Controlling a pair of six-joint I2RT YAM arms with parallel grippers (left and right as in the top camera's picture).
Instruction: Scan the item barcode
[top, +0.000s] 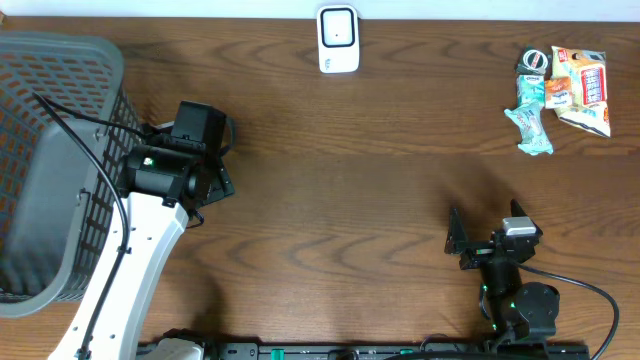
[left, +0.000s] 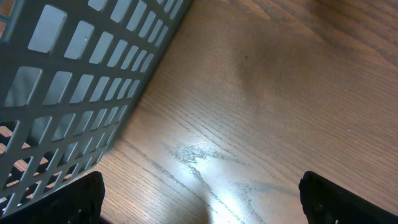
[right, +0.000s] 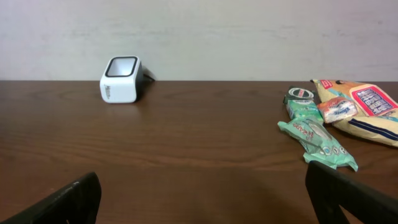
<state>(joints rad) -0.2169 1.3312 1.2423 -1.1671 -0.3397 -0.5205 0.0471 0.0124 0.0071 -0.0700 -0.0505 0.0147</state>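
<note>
**Overhead:** snack pile (top: 563, 85) sits at the table's (top: 330, 200) far right corner, approx 1 o'clock from the R gripper (top: 488, 226). L gripper (top: 224, 158) is well apart from it, just beside the basket (top: 50, 150) at the left edge, so the R arm is clearly nearer. Green packet (top: 529, 124) is the closest item, w/ its long axis running approx 11-to-5. Scanner (top: 338, 39) stands at the far edge, approx 11 o'clock from the R gripper. Bare wood lies btwn gripper, pile and scanner, so there's lots of room.

**L wrist:** L gripper (left: 205, 205) has its fingers spread wide w/ nothing btwn them. Basket (left: 74, 93) wall is at 10 o'clock, and the rest is bare table (left: 280, 106).

**R wrist:** R gripper (right: 208, 202) is also spread wide and empty. Green packet (right: 316, 140) is at 2 o'clock, front of the pile, w/ a yellow bag (right: 367, 109) behind it. Scanner (right: 121, 79) is at 11 o'clock. Likely next: R arm reaches fwd-right for the green packet. The pile is near the right edge, so there's little margin on that side.
</note>
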